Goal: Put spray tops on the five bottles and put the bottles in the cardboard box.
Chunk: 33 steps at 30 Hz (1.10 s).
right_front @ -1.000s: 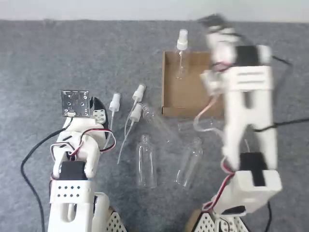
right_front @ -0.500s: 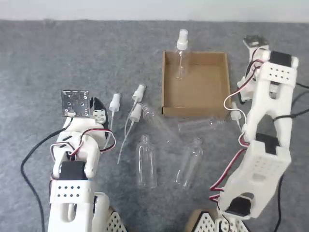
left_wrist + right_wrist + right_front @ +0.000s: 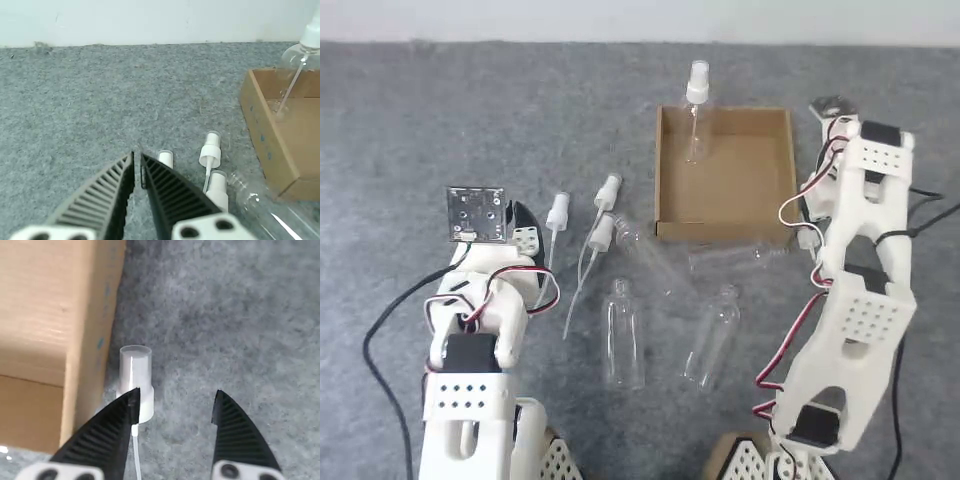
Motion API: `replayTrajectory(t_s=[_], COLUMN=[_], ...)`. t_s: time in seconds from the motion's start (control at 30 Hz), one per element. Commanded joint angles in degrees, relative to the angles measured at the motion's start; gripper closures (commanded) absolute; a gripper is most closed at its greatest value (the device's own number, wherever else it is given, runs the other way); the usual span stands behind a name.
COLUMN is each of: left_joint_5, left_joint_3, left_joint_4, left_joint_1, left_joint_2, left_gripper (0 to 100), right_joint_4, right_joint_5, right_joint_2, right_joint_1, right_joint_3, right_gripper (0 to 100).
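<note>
Right claw is part open, pinching nothing, aimed down at the grey mat. A loose spray top sits right at the tip of one finger. Its cap pokes past the tip and its tube runs back along that finger's inner side, in the gap. The outer wall of the box is just beyond that top, on the finger's outer side. Left claw is pressed together, empty, raised over the mat. Just ahead of its tips lies a small spray top, with two more tops a bit further off toward the box. Past those a bare bottle lies on its side, then the box, well apart from this claw. The capped bottle stands in the box, at its far end seen from the left claw. From above, four open bottles lie on the mat between the arms, none in the box.
</note>
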Motion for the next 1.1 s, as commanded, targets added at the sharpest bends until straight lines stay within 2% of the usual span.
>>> replayTrajectory(t_s=[0.0, 0.6, 0.8, 1.07], left_joint_5=[0.18, 0.18, 0.18, 0.18], left_joint_3=[-0.57, -0.66, -0.66, -0.66], left_joint_4=[-1.49, -1.49, -1.49, -1.49], left_joint_1=[-0.18, -0.26, -0.26, -0.26], left_joint_2=[-0.97, -0.97, -0.97, -0.97], left_gripper=[99, 99, 99, 99], right_joint_4=[-1.01, 1.8, 1.63, 1.19], right_joint_5=[0.53, -0.26, -7.74, -11.16], right_joint_2=[-0.66, -1.27, -1.19, 0.92], right_joint_1=[-0.66, -1.19, -2.42, -3.03], right_joint_3=[-3.25, -3.08, -3.43, -3.34], right_gripper=[80.7, 80.7, 80.7, 80.7])
